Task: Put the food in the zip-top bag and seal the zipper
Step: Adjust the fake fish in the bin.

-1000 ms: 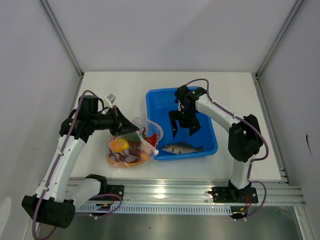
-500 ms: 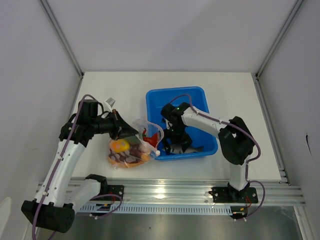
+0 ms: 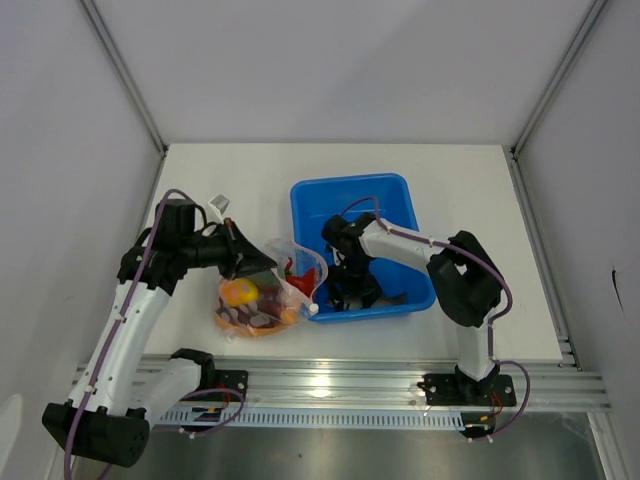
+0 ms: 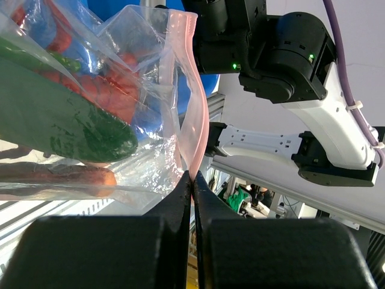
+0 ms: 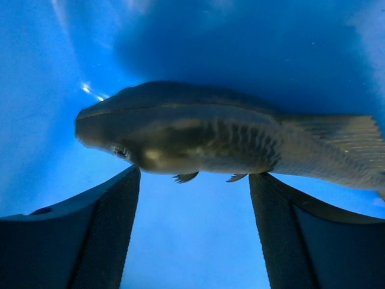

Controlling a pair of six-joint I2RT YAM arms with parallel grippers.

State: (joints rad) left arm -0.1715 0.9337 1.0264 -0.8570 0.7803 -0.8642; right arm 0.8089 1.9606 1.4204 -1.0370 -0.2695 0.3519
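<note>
Left gripper [image 4: 192, 176]: clamped on the zip-top bag [image 3: 262, 300] rim beside the zipper [image 4: 191, 102], well above the table, just left of the blue tub.
Right gripper [image 5: 195, 180]: jaws apart over the grey fish [image 5: 210, 141], at the blue tub's [image 3: 380, 200] near edge.
Risk: the jaws lay along the fish's length, so closing might have pushed it away instead of gripping it. The bag mouth looked narrow.

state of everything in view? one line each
Crinkly clear plastic zip-top bag: unsealed, mouth open, food inside.
Left end effector: shut on pink-red zipper strip.
Blue rectangular plastic tub: upright.
Grey toy fish: lying in tub, ungripped.
Right end effector: open, straddling fish.
</note>
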